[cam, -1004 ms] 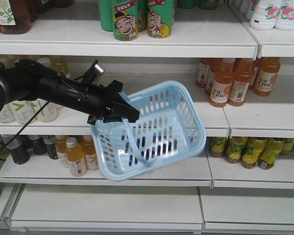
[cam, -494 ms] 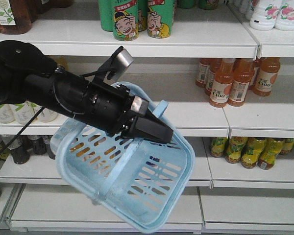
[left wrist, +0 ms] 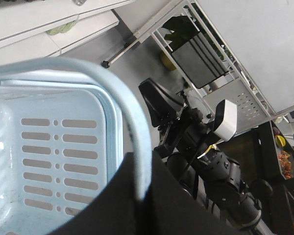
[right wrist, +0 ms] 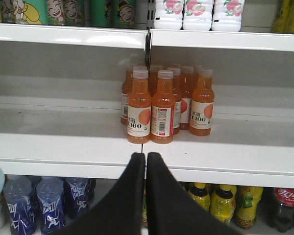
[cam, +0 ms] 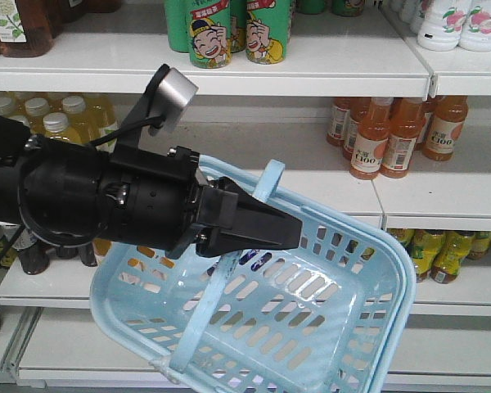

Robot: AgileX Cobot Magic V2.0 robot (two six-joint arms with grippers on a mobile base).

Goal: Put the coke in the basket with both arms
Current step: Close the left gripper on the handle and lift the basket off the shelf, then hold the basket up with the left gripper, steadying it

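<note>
The left gripper [cam: 288, 237] has its jaws clamped on the swing handle [cam: 268, 176] of the basket [cam: 348, 323], which hangs tilted in mid-air at its 5 o'clock, in front of the shelves [cam: 344, 74]. The right gripper [right wrist: 146, 159] has its jaws pressed together and empty, with orange bottles [right wrist: 159, 107] at 12 o'clock.

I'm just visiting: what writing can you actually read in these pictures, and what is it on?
"100": labels of the orange drink bottles.
Too blurred to read: red banners on the green cartoon cans.
Too small to read: white script on the red-labelled dark bottle.
Too blurred to read: white marks on the blue bottles.
No text visible: the basket.
</note>
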